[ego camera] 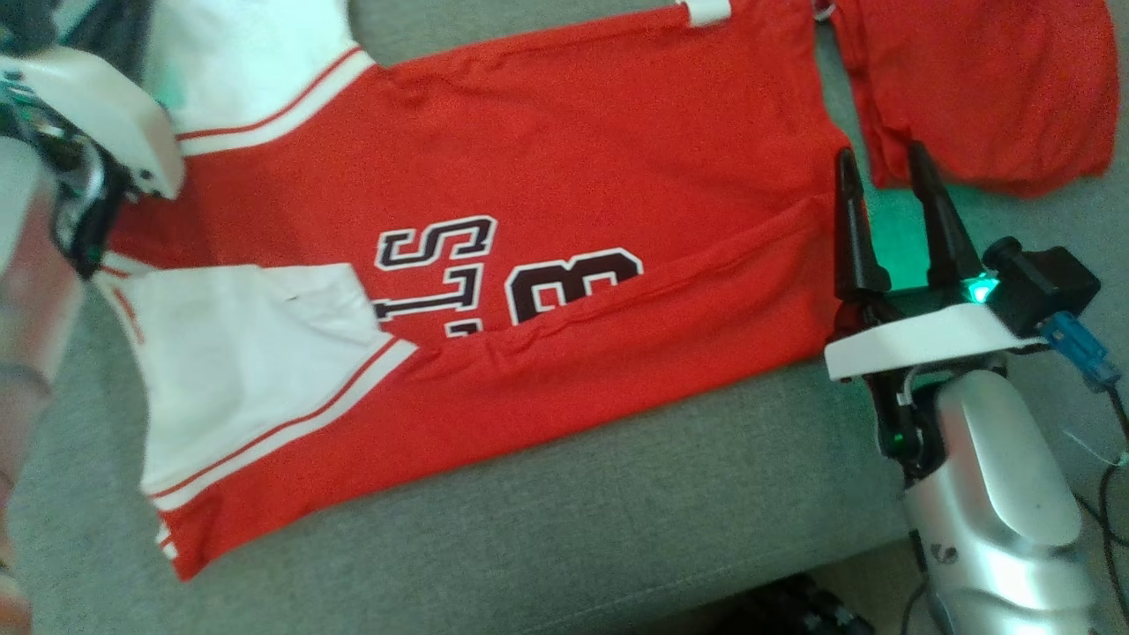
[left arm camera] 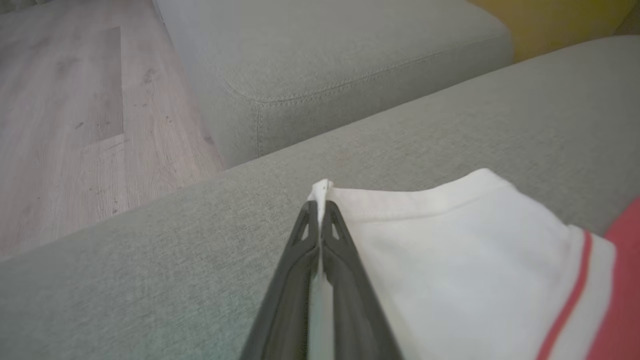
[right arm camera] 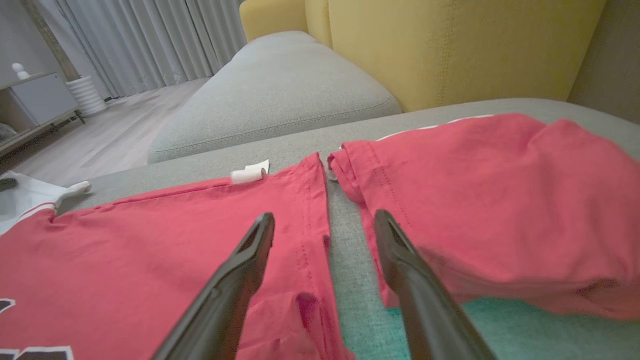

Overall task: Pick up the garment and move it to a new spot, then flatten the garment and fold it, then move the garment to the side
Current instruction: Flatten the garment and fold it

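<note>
Garment [ego camera: 564,159] first: we see a red jersey with white sleeves and dark, white-edged lettering [ego camera: 529,273]. It lies face up across the grey sofa seat [ego camera: 617,494], stretched from 9 o'clock to 3 o'clock in the head view. Its 6 o'clock edge is turned up over the body as a long flap, hiding the lower part of the lettering, and the near sleeve [ego camera: 256,353] lies over the chest at 8 o'clock. The cloth is mostly smooth, with soft ridges along the flap. A second red cloth [ego camera: 979,88] lies at 2 o'clock, a strip of sofa between the two.

We judge that folding is the step in hand, with one long side done. Our left pincer [left arm camera: 318,207], at 10 o'clock, is pressed fully together on the tip of the far sleeve [left arm camera: 450,240], a sliver of white poking past its tips. Our right pincer [ego camera: 882,157], at 3 o'clock, stands wide apart with nothing in it, poised at the hem by the gap between the two red cloths.

Next, we think, the right pincer must drop and pinch the hem's far corner, catching this garment and not its neighbour. Both should then carry the far edge towards 6 o'clock, level, so the cloth does not bunch.
</note>
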### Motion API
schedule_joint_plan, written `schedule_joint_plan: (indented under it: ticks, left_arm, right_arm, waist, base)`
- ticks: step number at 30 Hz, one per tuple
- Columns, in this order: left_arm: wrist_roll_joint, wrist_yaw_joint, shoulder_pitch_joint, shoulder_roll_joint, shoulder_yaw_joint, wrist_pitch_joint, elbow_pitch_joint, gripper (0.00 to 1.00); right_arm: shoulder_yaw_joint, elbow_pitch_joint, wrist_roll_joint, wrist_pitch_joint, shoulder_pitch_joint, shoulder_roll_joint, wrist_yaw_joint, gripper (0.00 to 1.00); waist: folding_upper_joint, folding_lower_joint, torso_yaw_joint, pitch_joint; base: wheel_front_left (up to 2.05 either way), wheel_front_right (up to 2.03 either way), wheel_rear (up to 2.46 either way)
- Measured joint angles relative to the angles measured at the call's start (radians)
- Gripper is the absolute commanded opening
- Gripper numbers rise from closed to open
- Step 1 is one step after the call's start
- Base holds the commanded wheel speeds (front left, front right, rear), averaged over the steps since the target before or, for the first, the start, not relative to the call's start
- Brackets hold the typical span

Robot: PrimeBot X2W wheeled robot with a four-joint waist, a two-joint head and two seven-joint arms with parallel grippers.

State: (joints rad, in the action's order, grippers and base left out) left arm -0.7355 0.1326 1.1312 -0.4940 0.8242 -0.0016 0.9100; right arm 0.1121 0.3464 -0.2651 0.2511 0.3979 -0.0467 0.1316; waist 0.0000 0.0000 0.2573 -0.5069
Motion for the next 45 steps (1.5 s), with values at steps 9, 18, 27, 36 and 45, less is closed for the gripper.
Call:
schedule_joint_plan:
  ticks: [9, 18, 27, 36, 45]
  left_arm:
    - [-0.006, 0.0, -0.077, 0.077, 0.053, -0.206, -0.055, 0.0]
    - [-0.004, -0.007, -0.195, 0.085, 0.081, -0.239, -0.229, 0.0]
    - [-0.02, -0.043, -0.259, 0.069, 0.105, -0.199, -0.421, 0.0]
    - [-0.02, -0.071, -0.258, 0.05, 0.112, -0.174, -0.505, 0.0]
    - [-0.035, -0.081, -0.254, 0.026, 0.09, -0.158, -0.495, 0.0]
  right_arm:
    - [-0.115, 0.017, 0.148, -0.104, 0.001, 0.0, 0.0, 1.0]
    - [-0.229, 0.125, 0.268, -0.37, 0.15, -0.027, 0.0, 1.0]
    - [-0.314, 0.338, 0.348, -0.52, 0.317, -0.123, 0.0, 1.0]
    - [-0.311, 0.491, 0.403, -0.535, 0.428, -0.153, 0.0, 1.0]
    - [-0.251, 0.593, 0.39, -0.49, 0.498, -0.152, 0.0, 0.0]
  waist:
    - [0.0, -0.0002, -0.122, 0.097]
    - [0.0, -0.0002, -0.278, 0.165]
    - [0.0, 0.0, -0.367, 0.155]
    - [0.0, 0.0001, -0.375, 0.11]
    - [0.0, 0.0001, -0.345, 0.108]
  base:
    - [0.0, 0.0, 0.0]
    - [0.0, 0.0, 0.0]
    - [0.0, 0.0, 0.0]
    - [0.0, 0.0, 0.0]
    - [0.0, 0.0, 0.0]
